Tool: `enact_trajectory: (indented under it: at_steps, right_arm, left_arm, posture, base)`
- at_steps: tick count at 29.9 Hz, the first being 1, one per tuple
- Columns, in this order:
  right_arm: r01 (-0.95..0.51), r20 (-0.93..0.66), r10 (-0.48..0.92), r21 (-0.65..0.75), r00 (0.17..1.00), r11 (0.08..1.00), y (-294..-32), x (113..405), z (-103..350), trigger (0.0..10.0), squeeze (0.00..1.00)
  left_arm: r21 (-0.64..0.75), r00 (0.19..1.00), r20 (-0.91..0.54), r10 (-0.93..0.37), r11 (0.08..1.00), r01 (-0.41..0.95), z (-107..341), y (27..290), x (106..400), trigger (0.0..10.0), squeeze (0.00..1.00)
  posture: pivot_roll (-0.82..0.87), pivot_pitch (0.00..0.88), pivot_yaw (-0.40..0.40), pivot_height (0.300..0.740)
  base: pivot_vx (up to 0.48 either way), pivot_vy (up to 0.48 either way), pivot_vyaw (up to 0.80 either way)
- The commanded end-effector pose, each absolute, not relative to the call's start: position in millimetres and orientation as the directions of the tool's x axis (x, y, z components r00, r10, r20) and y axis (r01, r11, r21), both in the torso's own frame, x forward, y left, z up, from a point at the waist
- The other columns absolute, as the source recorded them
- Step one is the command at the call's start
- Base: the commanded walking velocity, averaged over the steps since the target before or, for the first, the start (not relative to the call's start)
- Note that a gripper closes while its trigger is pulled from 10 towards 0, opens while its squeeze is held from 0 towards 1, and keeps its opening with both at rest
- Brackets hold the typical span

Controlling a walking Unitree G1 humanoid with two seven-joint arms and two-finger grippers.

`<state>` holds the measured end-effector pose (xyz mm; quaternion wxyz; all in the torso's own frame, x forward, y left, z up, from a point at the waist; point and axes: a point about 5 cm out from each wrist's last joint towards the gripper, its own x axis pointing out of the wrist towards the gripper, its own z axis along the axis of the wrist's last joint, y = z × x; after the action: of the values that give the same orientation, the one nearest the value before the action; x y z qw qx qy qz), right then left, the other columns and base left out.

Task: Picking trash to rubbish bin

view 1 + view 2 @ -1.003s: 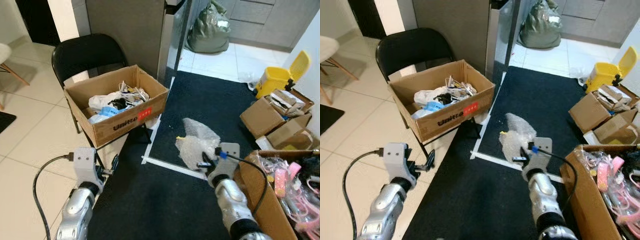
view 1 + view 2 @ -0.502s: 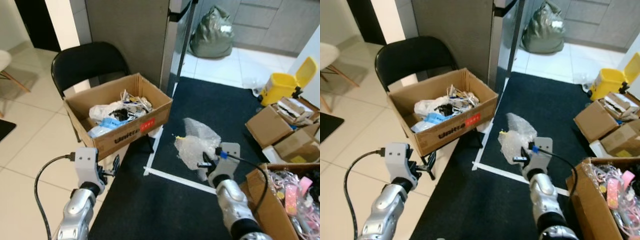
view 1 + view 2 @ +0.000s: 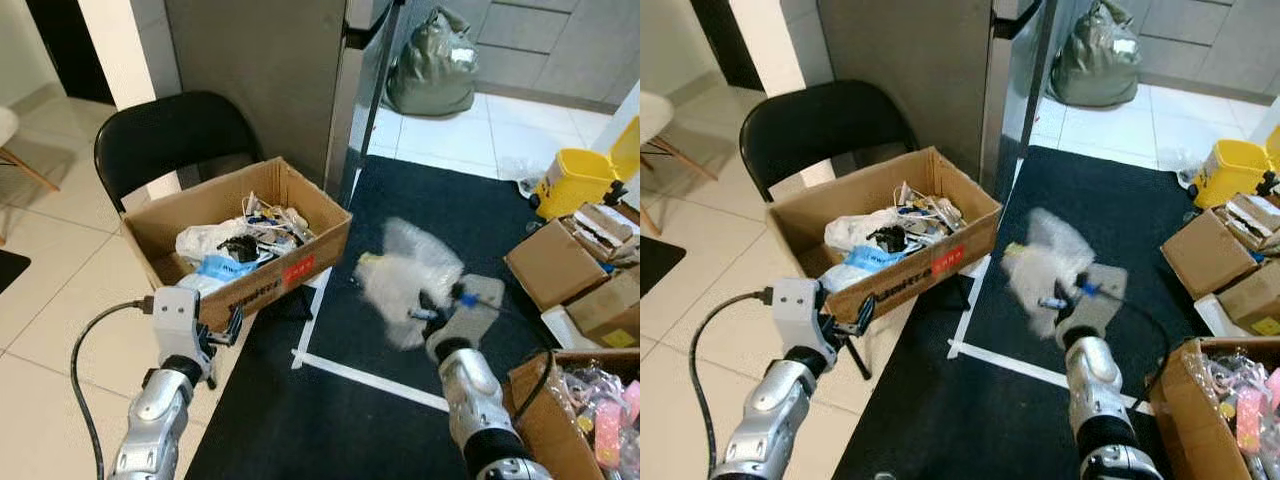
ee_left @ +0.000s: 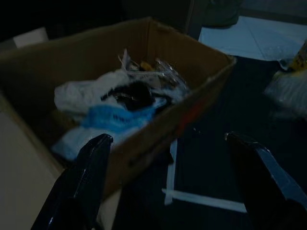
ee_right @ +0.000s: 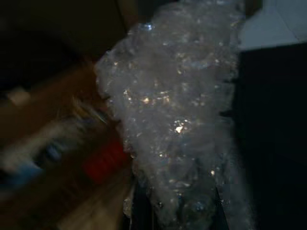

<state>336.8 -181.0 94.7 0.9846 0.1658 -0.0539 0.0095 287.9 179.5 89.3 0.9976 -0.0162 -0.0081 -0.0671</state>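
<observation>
Since half a second ago the right gripper (image 3: 428,312) has moved its load up the frame and slightly to the right, so the bubble wrap (image 3: 405,278) now hangs higher and shows smeared with motion blur. The right arm reaches up from the lower right of the frame, its silver forearm angled slightly leftward, its black fingers closed on the lower end of the wrap, which stands above the black mat (image 3: 330,420) at centre right. The wrap is a crinkled, translucent, whitish clump; in the right wrist view its small bubbles glint (image 5: 177,120). The left gripper (image 3: 862,312) is raised in the lower left of the frame beside the box's near wall, its two long fingers (image 4: 81,187) spread wide apart and holding nothing. The box is open-topped brown corrugated card with a red label on its front, resting on a black folding chair (image 3: 160,135) in the centre left, and holds crumpled white, blue and black trash (image 3: 235,245).
</observation>
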Motion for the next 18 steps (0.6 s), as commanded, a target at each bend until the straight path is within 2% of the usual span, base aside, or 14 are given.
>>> enact_trajectory:
  at_steps: [1, 6, 16, 18]
  right_arm:
    - [-0.045, 0.133, -0.003, 0.351, 0.991, 0.935, -184, 338, 100, 10.0, 0.0]
    - [-0.139, 0.192, 0.071, 0.366, 0.979, 0.92, -174, 348, 119, 10.0, 0.0]
    - [-0.158, 0.192, 0.089, 0.381, 0.977, 0.911, -173, 348, 122, 10.0, 0.0]
    - [-0.264, 0.181, 0.209, 0.376, 0.961, 0.888, -161, 347, 122, 10.0, 0.0]
  left_arm:
    - [-0.023, 0.988, 0.039, -0.15, 0.988, 0.151, 97, 178, 290, 10.0, 0.0]
    - [0.003, 0.982, 0.078, -0.173, 0.985, 0.173, 109, 175, 295, 10.0, 0.0]
    - [0.005, 0.982, 0.075, -0.175, 0.985, 0.175, 111, 175, 295, 10.0, 0.0]
    - [0.014, 0.98, 0.073, -0.185, 0.983, 0.185, 110, 172, 294, 10.0, 0.0]
  posture:
    - [0.05, 0.133, -0.017, 0.74]
    - [0.06, 0.137, -0.02, 0.74]
    - [0.06, 0.137, -0.02, 0.74]
    - [0.05, 0.137, -0.019, 0.74]
  base:
    - [0.33, 0.0, 0.0]
    - [0.326, 0.0, 0.0]
    - [0.326, 0.0, 0.0]
    - [0.33, 0.0, 0.0]
